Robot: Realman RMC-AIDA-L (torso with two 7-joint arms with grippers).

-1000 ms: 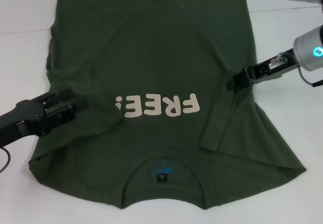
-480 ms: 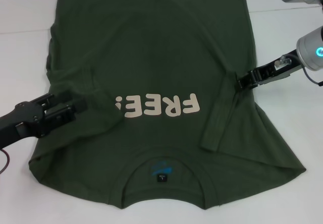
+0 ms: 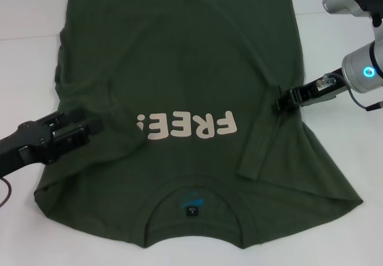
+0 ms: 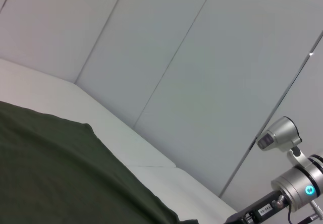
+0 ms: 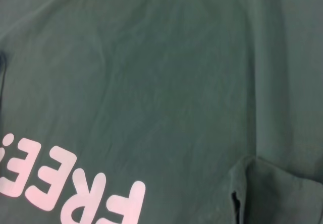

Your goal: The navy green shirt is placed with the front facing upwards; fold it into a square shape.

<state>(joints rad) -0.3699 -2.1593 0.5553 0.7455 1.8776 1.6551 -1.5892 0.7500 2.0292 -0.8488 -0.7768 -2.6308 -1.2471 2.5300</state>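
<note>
The left claw (image 3: 96, 128) hangs above the shirt and the right claw (image 3: 281, 102) sits on it; whether the right one grips cloth, I cannot tell; a loose hold could spill the folded sleeves.

The navy green shirt (image 3: 179, 68) lies flat and front-up, collar at the near edge and hem running off the far side. Cream "FREE!" lettering (image 3: 187, 126) reads upside down across the chest. Both sleeves are folded inward over the body, the right one forming a narrow strip.

Shirt (image 3: 179, 68) between left gripper (image 3: 90, 128), right gripper (image 3: 280, 103)
</note>
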